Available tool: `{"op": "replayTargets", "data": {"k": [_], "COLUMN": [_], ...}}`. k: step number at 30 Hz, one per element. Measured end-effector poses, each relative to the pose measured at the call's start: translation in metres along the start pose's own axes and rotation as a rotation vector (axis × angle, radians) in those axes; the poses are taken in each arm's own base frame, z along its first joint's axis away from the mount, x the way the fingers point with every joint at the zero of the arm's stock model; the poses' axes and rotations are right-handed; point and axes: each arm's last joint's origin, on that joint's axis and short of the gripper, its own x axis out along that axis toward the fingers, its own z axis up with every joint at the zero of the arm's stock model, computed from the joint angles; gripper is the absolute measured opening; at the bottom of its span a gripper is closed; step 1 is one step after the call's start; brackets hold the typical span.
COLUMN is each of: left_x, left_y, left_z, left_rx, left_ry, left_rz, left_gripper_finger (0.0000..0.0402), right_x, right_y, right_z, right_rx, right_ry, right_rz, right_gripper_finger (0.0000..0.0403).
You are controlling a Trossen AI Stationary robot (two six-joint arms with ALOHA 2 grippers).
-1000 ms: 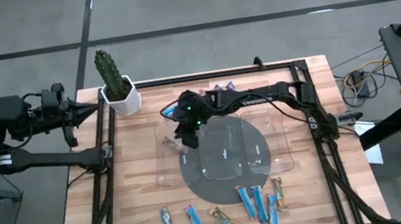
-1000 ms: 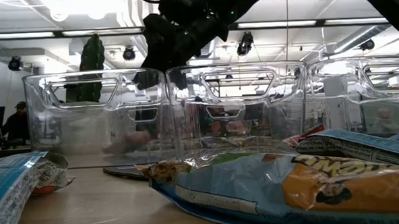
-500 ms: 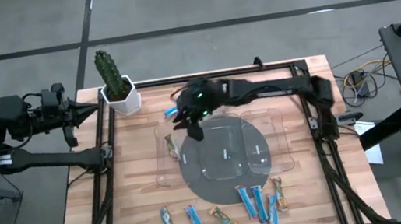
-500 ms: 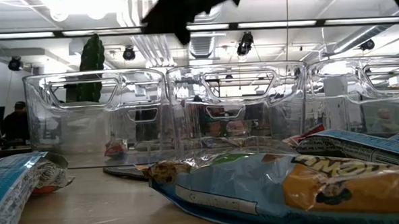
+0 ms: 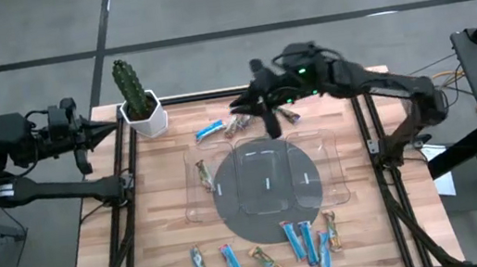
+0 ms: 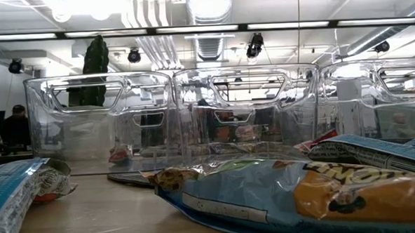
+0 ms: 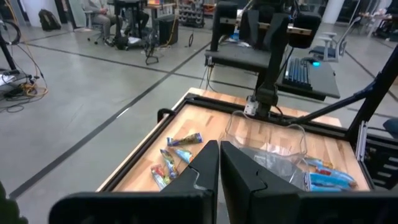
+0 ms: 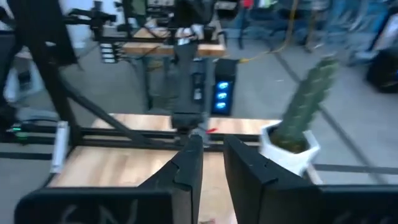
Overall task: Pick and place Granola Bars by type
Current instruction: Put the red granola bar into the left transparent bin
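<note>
Several granola bars lie in a row by the table's near edge: blue ones (image 5: pixel 299 242) and a multicoloured one (image 5: pixel 268 262); they fill the foreground of the low view (image 6: pixel 288 190). A few more, one of them blue (image 5: pixel 210 131), lie near the far edge. One multicoloured bar (image 5: pixel 204 176) (image 6: pixel 120 153) lies flat on the floor of the clear tray's left compartment. My right gripper (image 5: pixel 249 111) (image 8: pixel 212 163) hangs open above the far bars, pointing toward the table's left, and holds nothing. My left gripper (image 5: pixel 114 125) (image 7: pixel 219 163) is shut and parked off the table's left edge.
The clear three-compartment tray (image 5: pixel 192 217) sits mid-table on a grey round mat (image 5: pixel 267 200). A cactus in a white pot (image 5: pixel 139 105) stands at the far left corner. A black frame rims the table. Bare wood lies left and right of the tray.
My right gripper has risen out of the tray's left compartment and swung toward the far edge and the right, turning until it points left. The multicoloured bar has dropped into that compartment and now lies still on its floor.
</note>
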Motion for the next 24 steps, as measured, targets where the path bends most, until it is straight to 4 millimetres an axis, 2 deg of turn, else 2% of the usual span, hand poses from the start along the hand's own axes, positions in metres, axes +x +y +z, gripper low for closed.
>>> {"op": "replayTargets", "data": {"k": [5, 9, 16, 24], "left_x": [0.001, 0.012, 0.060, 0.116], "left_y": [0.000, -0.004, -0.016, -0.024], "left_z": [0.001, 0.005, 0.003, -0.001], "left_rx": [-0.002, 0.000, 0.080, 0.218], "left_ry": [-0.011, -0.002, -0.021, -0.169], "left_rz": [0.001, 0.002, 0.005, 0.211], "left_gripper_finger": [0.0000, 0.0000, 0.0000, 0.0000], "right_x": [-0.028, -0.048, -0.087, -0.128], "right_y": [0.001, 0.006, 0.014, 0.026], "right_z": [0.008, 0.015, 0.027, 0.012], "right_rx": [-0.039, -0.075, -0.055, 0.012], "right_ry": [0.010, -0.013, -0.096, -0.115], "right_rz": [-0.136, -0.139, -0.068, -0.074], "right_gripper_finger": [0.0053, 0.0053, 0.0041, 0.0031]}}
